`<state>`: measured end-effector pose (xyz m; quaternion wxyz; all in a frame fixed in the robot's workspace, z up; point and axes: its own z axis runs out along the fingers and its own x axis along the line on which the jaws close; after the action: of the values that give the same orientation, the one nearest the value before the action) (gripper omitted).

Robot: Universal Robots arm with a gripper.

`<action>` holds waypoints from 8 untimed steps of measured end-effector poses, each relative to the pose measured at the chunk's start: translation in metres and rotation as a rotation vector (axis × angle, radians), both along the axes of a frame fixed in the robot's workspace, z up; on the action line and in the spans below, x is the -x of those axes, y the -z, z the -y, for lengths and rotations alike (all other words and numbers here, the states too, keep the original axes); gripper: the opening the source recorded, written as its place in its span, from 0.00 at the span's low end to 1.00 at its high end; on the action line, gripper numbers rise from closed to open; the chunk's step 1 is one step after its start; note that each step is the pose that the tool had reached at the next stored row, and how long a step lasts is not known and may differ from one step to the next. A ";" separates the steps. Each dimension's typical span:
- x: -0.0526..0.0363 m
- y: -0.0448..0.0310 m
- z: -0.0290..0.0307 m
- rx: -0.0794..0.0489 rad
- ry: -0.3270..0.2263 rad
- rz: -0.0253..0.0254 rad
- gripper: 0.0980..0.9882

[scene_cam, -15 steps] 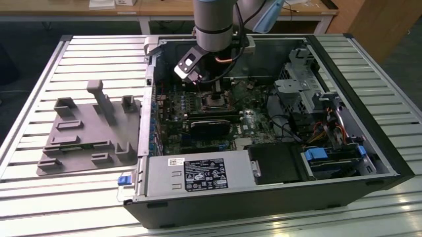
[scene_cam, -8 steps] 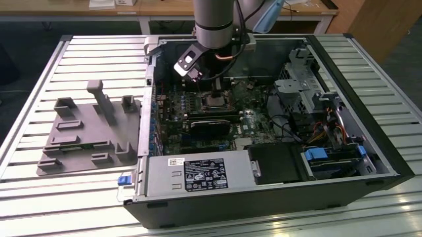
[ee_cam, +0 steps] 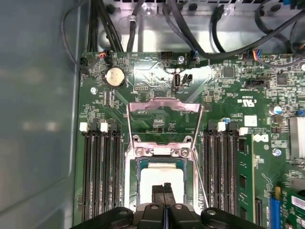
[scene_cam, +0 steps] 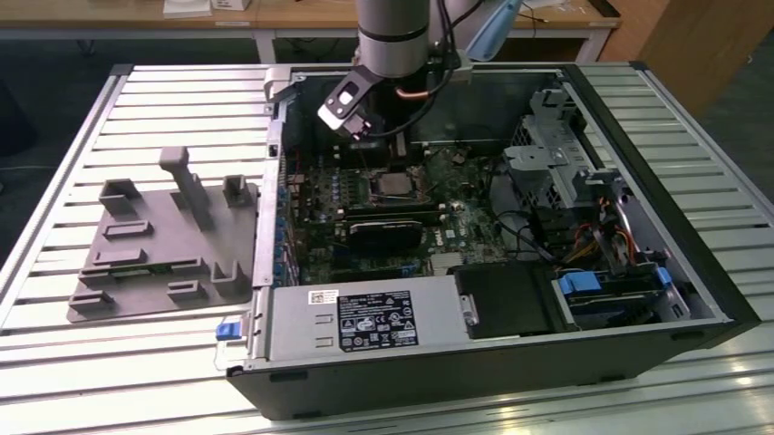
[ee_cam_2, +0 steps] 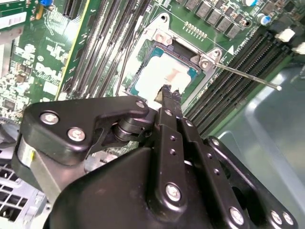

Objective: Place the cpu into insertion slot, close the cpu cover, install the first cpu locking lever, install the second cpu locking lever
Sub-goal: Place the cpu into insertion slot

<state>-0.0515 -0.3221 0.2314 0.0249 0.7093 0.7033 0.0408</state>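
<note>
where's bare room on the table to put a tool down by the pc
Bare slatted table nearer the camera than the grey holder, and a strip at the exterior view's right of the case. Inside it's crowded: cables, drives, gripper above the chip.

I'm seeing the chip (ee_cam: 151,175) showing a dull silvery metal top, the cover (ee_cam: 164,106) gleaming as bare smooth steel, the gripper (ee_cam_2: 167,91) looking matt black, the bench (scene_cam: 145,109) shining as ribbed metal.

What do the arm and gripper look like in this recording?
The arm is a silver-grey tube with a black band and a light-blue joint cap; a copper-coloured cable loops at its wrist. The gripper is matte black, with jointed link plates and silver screw heads.
</note>
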 end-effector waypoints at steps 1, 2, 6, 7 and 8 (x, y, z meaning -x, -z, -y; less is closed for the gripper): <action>0.0000 -0.0019 0.0000 0.000 0.000 0.0000 0.01; 0.0000 -0.0038 0.0000 0.000 0.000 0.0001 0.01; 0.0000 -0.0074 0.0000 0.000 0.000 0.0003 0.01; 0.0000 -0.0074 -0.0001 0.000 0.000 0.0004 0.01; 0.0000 -0.0082 0.0000 0.000 0.000 0.0001 0.01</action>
<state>-0.0515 -0.3221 0.2396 0.0249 0.7093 0.7033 0.0409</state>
